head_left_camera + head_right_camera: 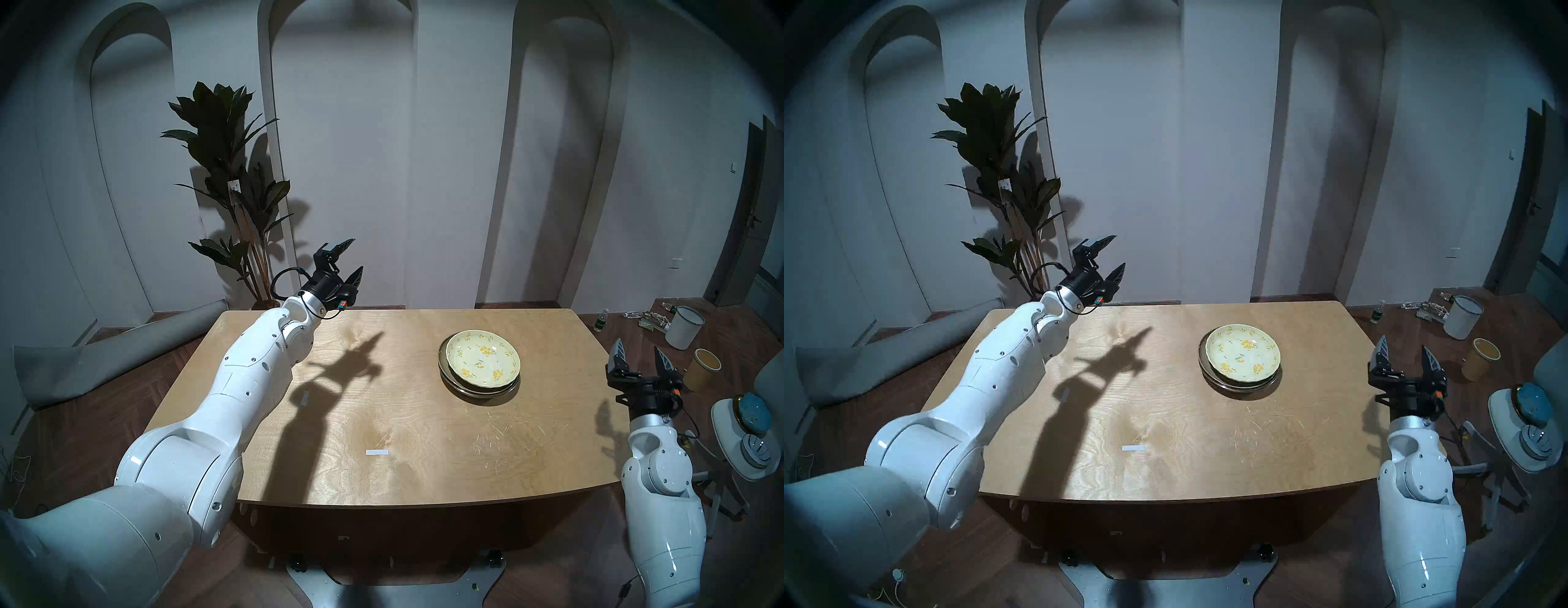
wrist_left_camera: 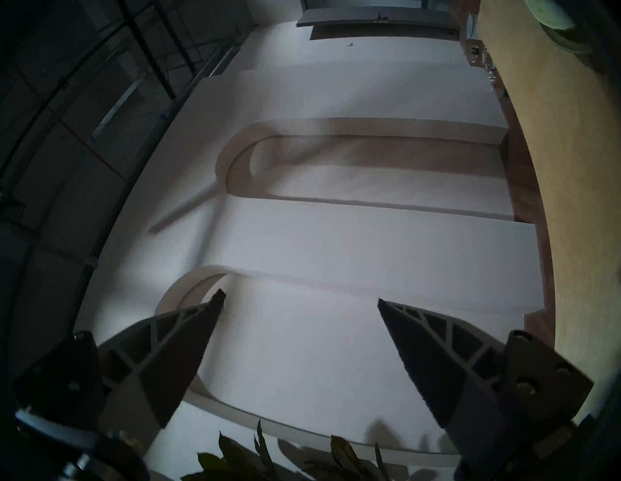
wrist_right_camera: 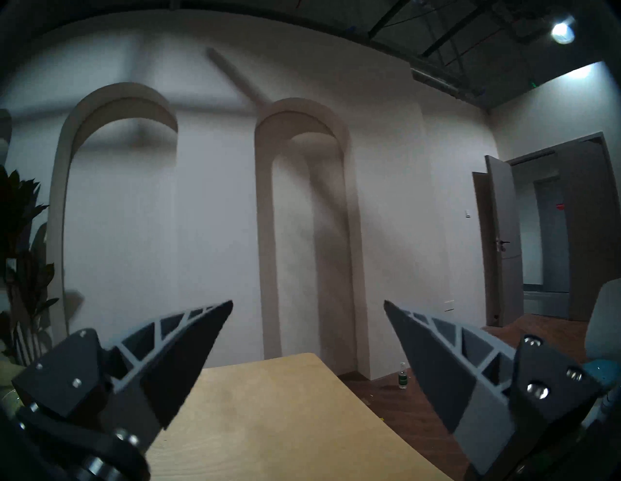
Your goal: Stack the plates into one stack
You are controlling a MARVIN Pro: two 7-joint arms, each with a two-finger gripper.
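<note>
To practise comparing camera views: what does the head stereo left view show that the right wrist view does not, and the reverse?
Only the head view shows the stack whole, with the floral yellow plate uppermost, and the open left gripper raised over the table's far left corner.

Only the right wrist view shows a ceiling lamp and the doorway head-on.

Both show the table, the arched wall and the open, empty right gripper.

Left arm: stretched over the table's far left corner.
Left pincer (image 1: 353, 259): raised, fingers spread, empty.
Right pincer (image 1: 639, 354): about level beside the table's right edge, fingers spread, empty.
</note>
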